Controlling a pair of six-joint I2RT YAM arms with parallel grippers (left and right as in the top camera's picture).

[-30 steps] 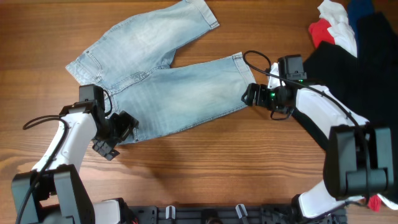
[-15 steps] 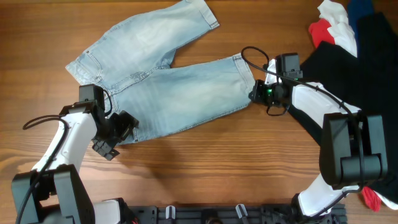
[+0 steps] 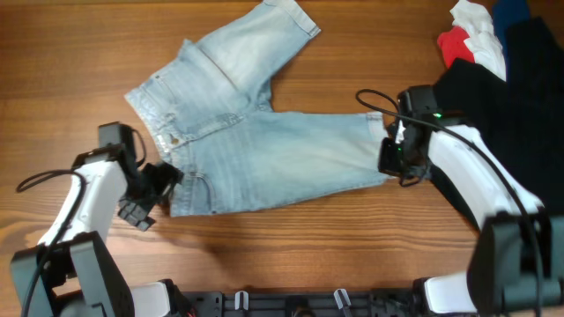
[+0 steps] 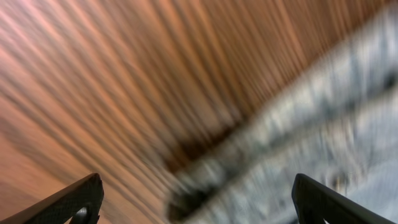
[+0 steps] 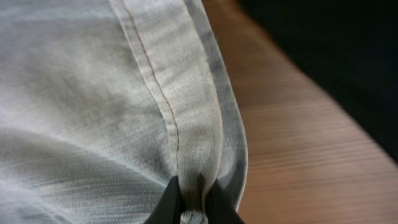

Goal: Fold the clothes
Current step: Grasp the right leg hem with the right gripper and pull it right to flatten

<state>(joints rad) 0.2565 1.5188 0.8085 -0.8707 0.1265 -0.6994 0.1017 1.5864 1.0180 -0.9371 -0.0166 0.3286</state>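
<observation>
At the near edge of the wooden surface (image 3: 300,255) sit both arm bases, arms reaching away from them. Left gripper (image 3: 152,194) is low on the left side, jaws wide apart, nothing between them. It sits just beside the waistband corner of the denim shorts (image 3: 264,150); contact cannot be told, since the left wrist view is heavily blurred, showing only denim and wood ahead of the fingers (image 4: 81,196). Right gripper (image 5: 193,208) is at the right end of the shorts, jaws pinched tight on the stitched hem of the nearer leg, with the fabric bunched slightly at the tips. Shorts lie mid-surface, light blue and faded, with the waistband at the left. The nearer leg runs rightward to the right gripper and the other leg angles off toward the far edge, its hem near the top centre. Beyond the right arm, at the far right, is a large black garment (image 3: 507,88) spread on the surface. Red and white garments (image 3: 467,40) are heaped just beside it, closer to the far edge.
</observation>
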